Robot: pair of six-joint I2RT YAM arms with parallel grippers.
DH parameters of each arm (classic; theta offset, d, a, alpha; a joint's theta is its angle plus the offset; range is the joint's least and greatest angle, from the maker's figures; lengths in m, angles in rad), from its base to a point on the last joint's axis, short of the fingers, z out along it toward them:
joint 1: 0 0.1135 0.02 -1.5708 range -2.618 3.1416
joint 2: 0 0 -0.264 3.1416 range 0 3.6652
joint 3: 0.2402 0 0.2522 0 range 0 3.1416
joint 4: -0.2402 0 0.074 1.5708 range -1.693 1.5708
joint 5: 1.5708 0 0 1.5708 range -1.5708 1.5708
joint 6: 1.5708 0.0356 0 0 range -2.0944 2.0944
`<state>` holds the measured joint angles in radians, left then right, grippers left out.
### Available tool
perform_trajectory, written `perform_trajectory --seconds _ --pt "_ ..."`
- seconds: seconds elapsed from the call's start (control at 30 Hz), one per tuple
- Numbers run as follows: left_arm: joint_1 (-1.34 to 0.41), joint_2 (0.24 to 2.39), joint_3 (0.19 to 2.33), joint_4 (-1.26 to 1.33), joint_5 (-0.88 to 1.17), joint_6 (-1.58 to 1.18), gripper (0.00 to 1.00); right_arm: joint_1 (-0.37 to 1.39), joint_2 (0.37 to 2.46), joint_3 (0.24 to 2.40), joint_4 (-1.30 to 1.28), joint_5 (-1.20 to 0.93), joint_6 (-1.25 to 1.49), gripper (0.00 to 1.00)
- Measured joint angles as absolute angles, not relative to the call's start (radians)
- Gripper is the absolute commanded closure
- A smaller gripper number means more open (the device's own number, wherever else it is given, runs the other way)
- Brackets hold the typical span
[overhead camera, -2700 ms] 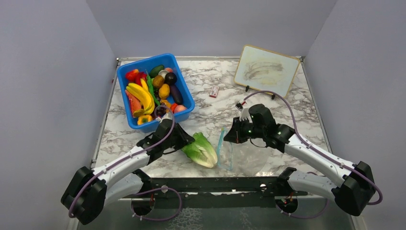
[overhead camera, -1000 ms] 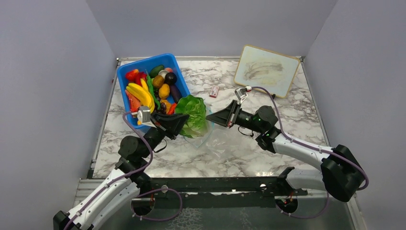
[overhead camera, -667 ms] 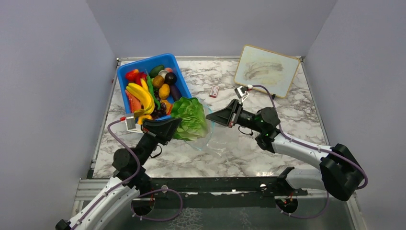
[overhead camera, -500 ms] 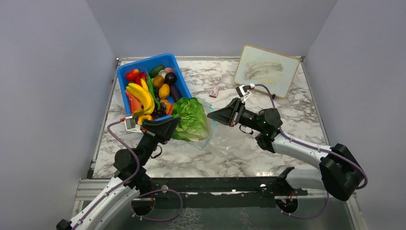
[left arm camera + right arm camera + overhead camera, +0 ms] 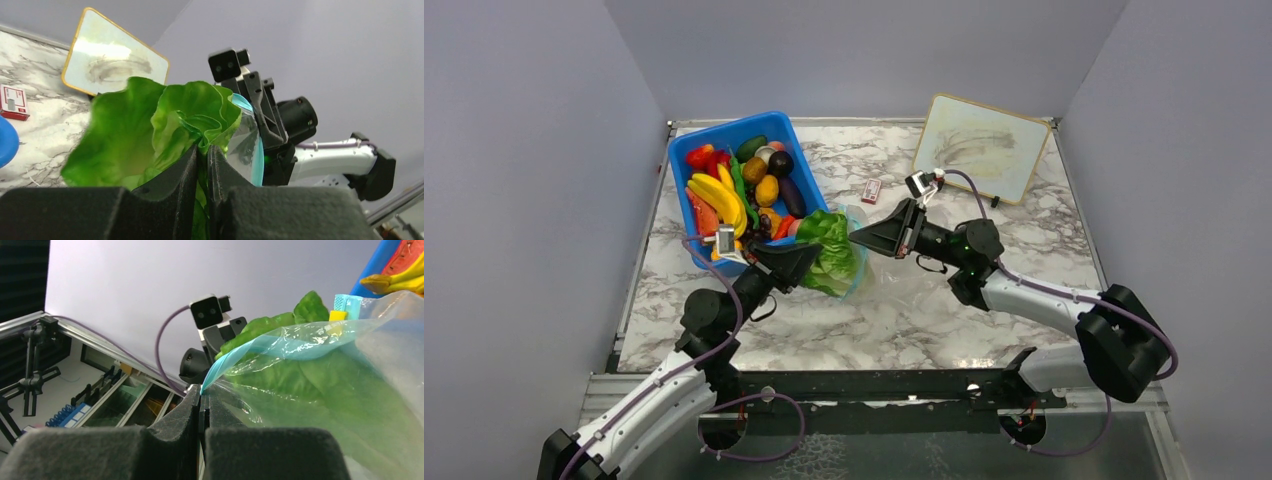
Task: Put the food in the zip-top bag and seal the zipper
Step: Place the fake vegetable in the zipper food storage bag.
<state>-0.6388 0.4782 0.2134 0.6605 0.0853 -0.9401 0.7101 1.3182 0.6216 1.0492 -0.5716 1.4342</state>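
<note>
Lettuce (image 5: 829,262) and zip-top bag (image 5: 870,268) are no longer where they were a few seconds ago. Then the lettuce rested on the bench (image 5: 984,300) near its front edge with the bag held up just beside it. Now both hang in the air beside the near right corner of the blue bin (image 5: 724,130). Half a second ago most of the leaves stood bare. Now most of them are still bare, and the right hand (image 5: 856,238) has come further left, toward the bin.

The left hand (image 5: 202,150) is nearly closed, pinching the lettuce low among its leaves. In the overhead view the lettuce's long axis runs roughly left to right, with the gripped end on the left. Its frilled end points right and slightly away, towards the right hand.

The right hand's (image 5: 200,390) fingers are pressed together on the bag's edge, right at the zipper (image 5: 250,347). That light-blue strip arcs up and over the leaves (image 5: 310,375). The bag's mouth faces left toward the lettuce, and the rest of the bag (image 5: 380,340) trails off to the right. How deep the lettuce sits inside cannot be told.

Other toy fruit (image 5: 724,205) fills the bin. A small red-and-white box (image 5: 871,191) and a whiteboard (image 5: 979,145) stand further back.
</note>
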Motion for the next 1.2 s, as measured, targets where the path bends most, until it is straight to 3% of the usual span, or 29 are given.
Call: perform_trajectory --seconds 0.63,1.2 --pt "-0.639 0.653 0.323 0.624 0.326 -0.709 1.00 0.727 1.414 0.742 0.977 -0.683 1.336 0.99" --pt "-0.639 0.765 0.498 0.293 0.312 -0.502 1.00 0.768 1.489 0.786 0.934 -0.711 1.288 0.99"
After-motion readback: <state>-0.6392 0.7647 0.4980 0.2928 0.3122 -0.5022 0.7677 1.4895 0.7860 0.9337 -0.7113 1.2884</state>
